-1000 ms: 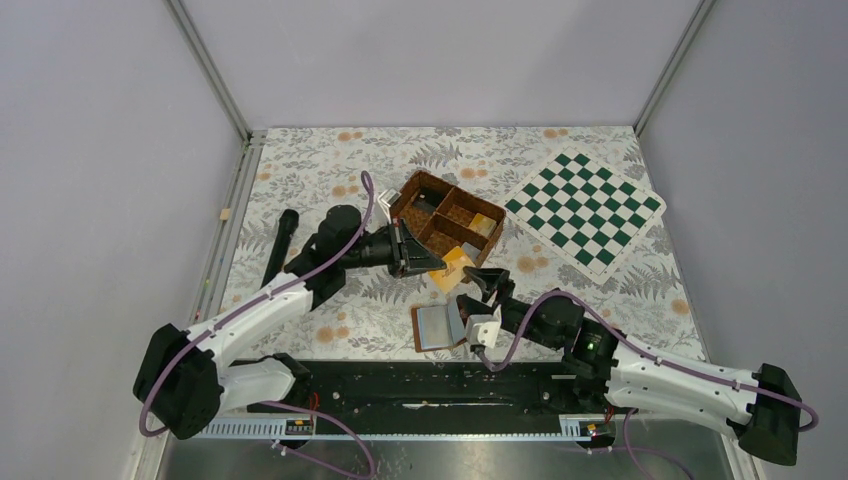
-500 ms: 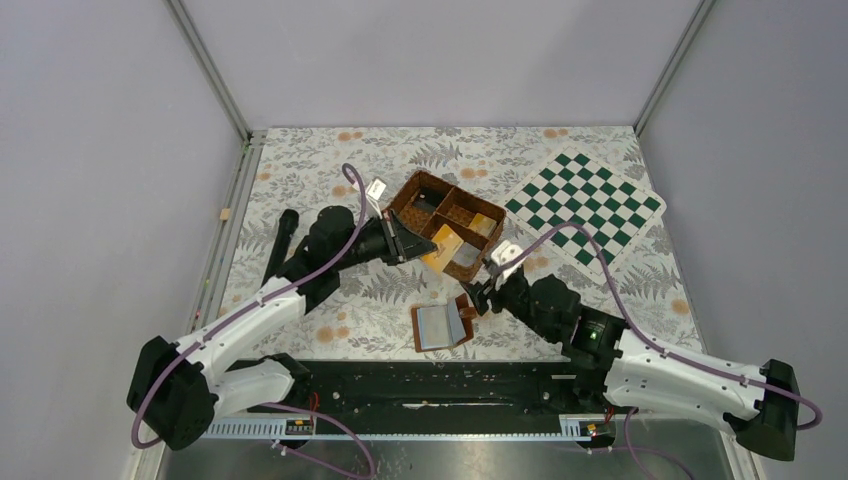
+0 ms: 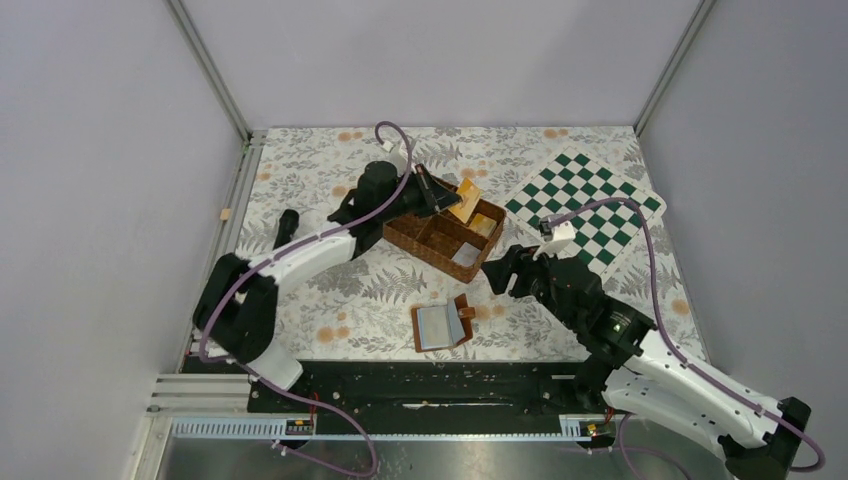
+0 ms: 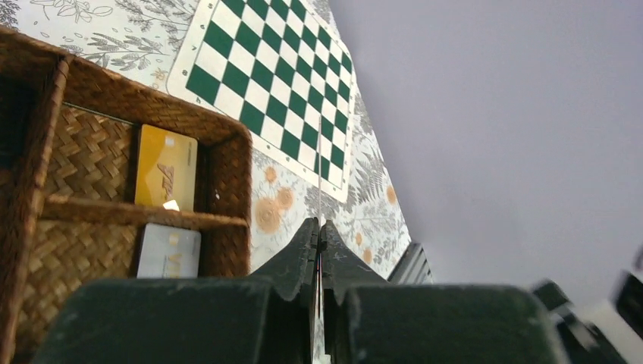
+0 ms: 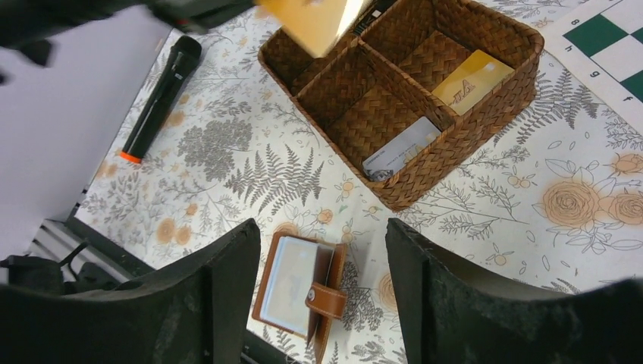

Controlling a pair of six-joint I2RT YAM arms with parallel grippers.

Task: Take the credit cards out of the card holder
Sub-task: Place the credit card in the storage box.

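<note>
The left arm (image 3: 300,255) reaches far out across the floral worktop (image 3: 330,160), its wrist over the woven basket (image 3: 420,238). Its jaws are pressed together on a yellow credit card (image 3: 463,200), held tilted in the air above the basket's far side. In the left wrist view this card shows only as a thin edge (image 4: 320,174) between the closed fingers. A second yellow card (image 4: 165,167) lies flat in the basket's far right compartment, and a pale grey card (image 4: 168,252) lies in the compartment just near of it. The right arm (image 3: 680,385) is bent and raised, its forearm pointing left and far. Its jaws stand wide apart and hold nothing, above the worktop between the basket and the card holder (image 5: 299,284). The card holder lies open and flat near the worktop's near edge, well apart from the basket, with its tab on the right. A chessboard (image 3: 585,210) lies far right, and a black microphone (image 5: 159,98) lies left of the basket.
</note>
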